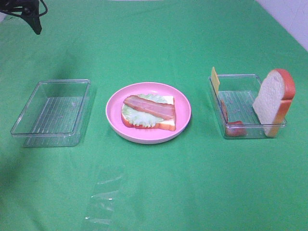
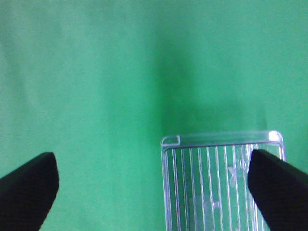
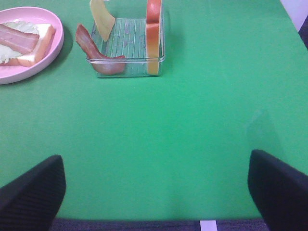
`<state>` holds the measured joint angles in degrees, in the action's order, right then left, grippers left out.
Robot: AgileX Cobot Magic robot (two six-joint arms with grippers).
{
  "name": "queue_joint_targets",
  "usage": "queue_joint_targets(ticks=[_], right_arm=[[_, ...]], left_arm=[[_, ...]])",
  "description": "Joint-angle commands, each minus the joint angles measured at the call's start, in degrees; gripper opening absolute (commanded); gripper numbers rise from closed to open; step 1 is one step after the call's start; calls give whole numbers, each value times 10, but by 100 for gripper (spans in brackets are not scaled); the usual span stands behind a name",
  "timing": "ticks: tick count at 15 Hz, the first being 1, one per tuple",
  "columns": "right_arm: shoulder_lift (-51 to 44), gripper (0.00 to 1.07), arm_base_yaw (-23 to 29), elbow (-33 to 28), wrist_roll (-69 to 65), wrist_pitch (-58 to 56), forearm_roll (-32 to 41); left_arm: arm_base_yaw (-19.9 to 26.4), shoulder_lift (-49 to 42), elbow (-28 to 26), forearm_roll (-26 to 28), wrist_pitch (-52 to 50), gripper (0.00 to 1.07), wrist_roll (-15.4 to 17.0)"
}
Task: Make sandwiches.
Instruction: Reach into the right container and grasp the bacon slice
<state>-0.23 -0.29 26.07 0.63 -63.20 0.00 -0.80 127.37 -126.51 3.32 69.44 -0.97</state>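
On the pink plate (image 1: 144,137) lies an open sandwich (image 1: 149,111): a white bread slice, pale green lettuce and one bacon strip on top. The right clear tray (image 1: 240,75) holds a second bread slice (image 1: 272,98) standing on edge, a yellow cheese slice (image 1: 215,79) leaning on the wall and a bacon strip (image 1: 235,129). My right gripper (image 3: 155,163) is open over bare cloth, well short of that tray (image 3: 127,67). My left gripper (image 2: 153,163) is open above a corner of the empty left tray (image 2: 216,183). Neither holds anything.
The empty left tray (image 1: 62,81) sits left of the plate. A crumpled clear plastic sheet (image 1: 103,202) lies on the green cloth near the front. A dark part of the left arm (image 1: 31,14) shows at the far left corner.
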Motion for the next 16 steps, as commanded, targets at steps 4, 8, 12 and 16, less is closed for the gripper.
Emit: queue_joint_targets(ticks=[4, 8, 12, 16], right_arm=[[-5, 99, -3, -2, 4, 3, 0], [-5, 99, -3, -2, 4, 3, 0], [-5, 99, -3, -2, 4, 3, 0], [-5, 99, -3, -2, 4, 3, 0]], left_arm=[[-2, -237, 315, 8, 58, 100, -3], [-2, -395, 498, 9, 23, 100, 1], [-2, -635, 693, 7, 9, 100, 1], [-2, -842, 824, 5, -5, 100, 1]])
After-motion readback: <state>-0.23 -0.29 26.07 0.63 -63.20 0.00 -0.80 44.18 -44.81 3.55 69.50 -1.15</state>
